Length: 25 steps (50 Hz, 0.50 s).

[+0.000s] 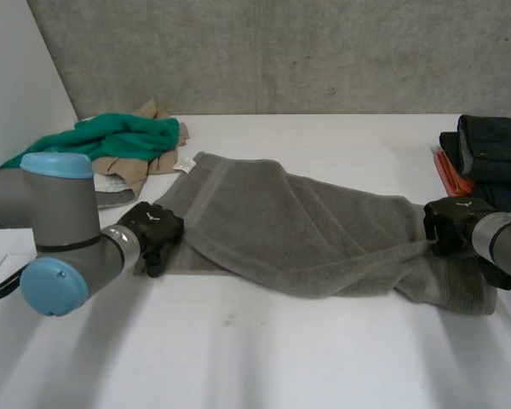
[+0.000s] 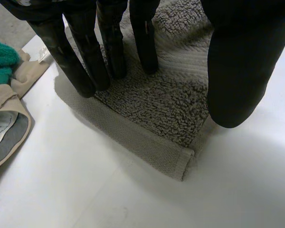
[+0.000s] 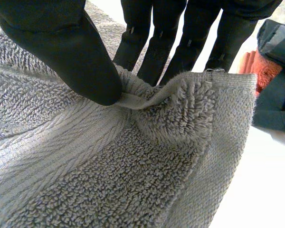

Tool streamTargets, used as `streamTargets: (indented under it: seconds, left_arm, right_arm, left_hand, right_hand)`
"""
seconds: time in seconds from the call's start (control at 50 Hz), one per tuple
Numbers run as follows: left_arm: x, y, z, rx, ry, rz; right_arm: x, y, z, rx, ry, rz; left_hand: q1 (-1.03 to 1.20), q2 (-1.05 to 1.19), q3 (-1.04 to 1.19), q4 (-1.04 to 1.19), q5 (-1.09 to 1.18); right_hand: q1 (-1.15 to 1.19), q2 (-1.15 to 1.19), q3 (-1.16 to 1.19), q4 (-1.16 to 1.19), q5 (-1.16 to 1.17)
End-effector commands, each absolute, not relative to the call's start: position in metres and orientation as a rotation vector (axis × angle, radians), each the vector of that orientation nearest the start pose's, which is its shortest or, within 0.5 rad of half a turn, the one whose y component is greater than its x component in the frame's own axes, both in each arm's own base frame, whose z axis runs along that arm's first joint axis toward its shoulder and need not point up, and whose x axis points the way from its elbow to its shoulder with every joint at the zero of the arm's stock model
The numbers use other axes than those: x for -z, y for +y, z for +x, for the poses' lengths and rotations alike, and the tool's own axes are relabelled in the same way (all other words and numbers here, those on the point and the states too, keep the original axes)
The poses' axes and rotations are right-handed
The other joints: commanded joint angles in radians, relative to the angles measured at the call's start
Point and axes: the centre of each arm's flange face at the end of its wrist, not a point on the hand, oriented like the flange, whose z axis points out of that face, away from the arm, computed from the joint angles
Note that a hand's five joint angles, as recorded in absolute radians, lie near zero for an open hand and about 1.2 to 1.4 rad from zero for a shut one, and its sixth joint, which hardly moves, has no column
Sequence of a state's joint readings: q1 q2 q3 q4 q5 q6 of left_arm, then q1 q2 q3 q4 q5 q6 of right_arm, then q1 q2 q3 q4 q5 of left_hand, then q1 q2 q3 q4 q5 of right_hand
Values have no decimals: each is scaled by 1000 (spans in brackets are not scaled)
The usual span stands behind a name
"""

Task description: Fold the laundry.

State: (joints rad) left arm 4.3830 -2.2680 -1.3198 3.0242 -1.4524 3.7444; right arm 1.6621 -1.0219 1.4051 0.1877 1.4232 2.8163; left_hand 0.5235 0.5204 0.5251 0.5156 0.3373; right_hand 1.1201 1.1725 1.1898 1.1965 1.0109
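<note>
Pinching towel (image 1: pixel 307 230) corner with right hand (image 3: pixel 61 47); merely pressing other corner under straight left hand (image 2: pixel 237 71) fingers. Likely to slip there on lifting.

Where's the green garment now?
The green garment lies back-left on the table in the head view, atop a beige garment, just beyond the grey towel.

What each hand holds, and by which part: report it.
Right hand pinches the grey towel at a raised fold by its corner. Left hand holds nothing; its fingers rest straight on another corner.
</note>
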Motion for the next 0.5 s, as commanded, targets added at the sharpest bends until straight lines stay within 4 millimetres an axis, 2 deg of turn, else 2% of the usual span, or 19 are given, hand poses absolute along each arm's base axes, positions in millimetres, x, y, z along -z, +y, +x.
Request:
streamTargets:
  seconds: [0.02,0.14,0.16,0.3,0.44,0.5]
  left_arm:
    - [-120,-312,-261,1490,2350,1335]
    - [-118,-318,-262,1527,2317,1312]
    - [-118,-319,-262,1536,2309,1306]
    - [-116,-325,-264,1555,2274,1288]
    - [-118,-329,-265,1587,2248,1271]
    - [-119,-330,-265,1591,2246,1265]
  right_arm:
    - [-157,-338,179,1491,2639,-689]
    - [-156,-334,181,1473,2629,-701]
    - [-156,-333,182,1470,2624,-707]
    - [-157,-329,185,1471,2608,-719]
    - [-157,-325,188,1459,2593,-736]
    - [-157,-323,189,1457,2588,-748]
  left_hand:
    - [54,57,52,62,66]
    - [180,183,178,188,192]
    - [267,271,266,275,279]
    - [518,521,516,526,529]
    - [503,506,502,511,515]
    - [410,413,408,417,421]
  right_hand:
    - [276,224,206,200,211]
    - [276,224,206,200,211]
    - [276,224,206,200,211]
    - [276,224,206,200,211]
    - [276,224,206,200,211]
    - [276,224,206,200,211]
